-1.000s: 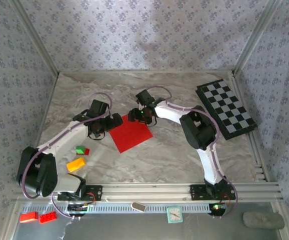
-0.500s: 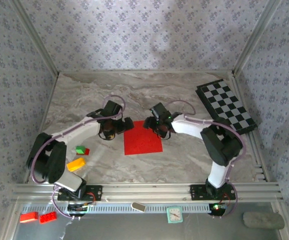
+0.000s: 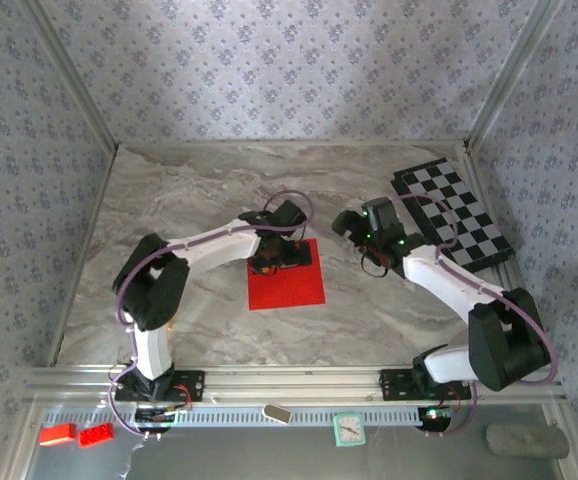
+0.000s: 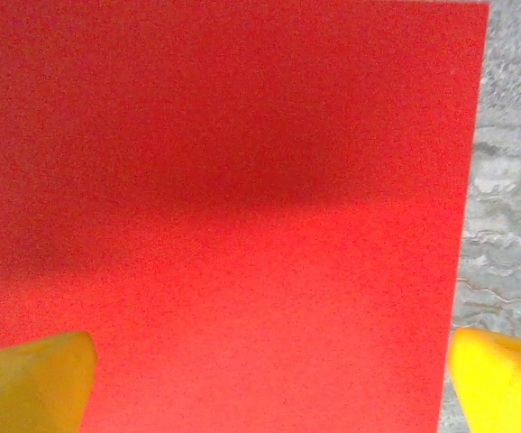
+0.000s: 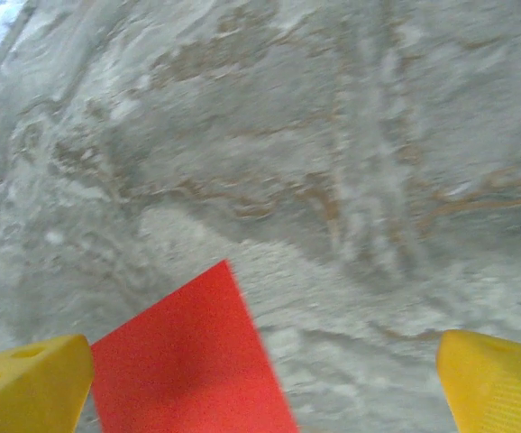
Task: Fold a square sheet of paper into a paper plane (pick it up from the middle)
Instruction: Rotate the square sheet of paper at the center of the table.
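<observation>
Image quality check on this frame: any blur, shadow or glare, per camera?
Left wrist: a soft dark shadow band crosses the red sheet of paper, the picture is grainy with no glare, and the left gripper's yellow fingertips are out of focus. Right wrist: the marble table shows streaky blur and the paper's corner is soft. Top external: evenly lit, and the checkered board is crisp.

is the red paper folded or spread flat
Spread flat: the square sheet of paper lies as a full square, no crease visible.

Marbled grey bench; square sheet of paper flat mid-bench, checkered board flat at far-right corner.
</observation>
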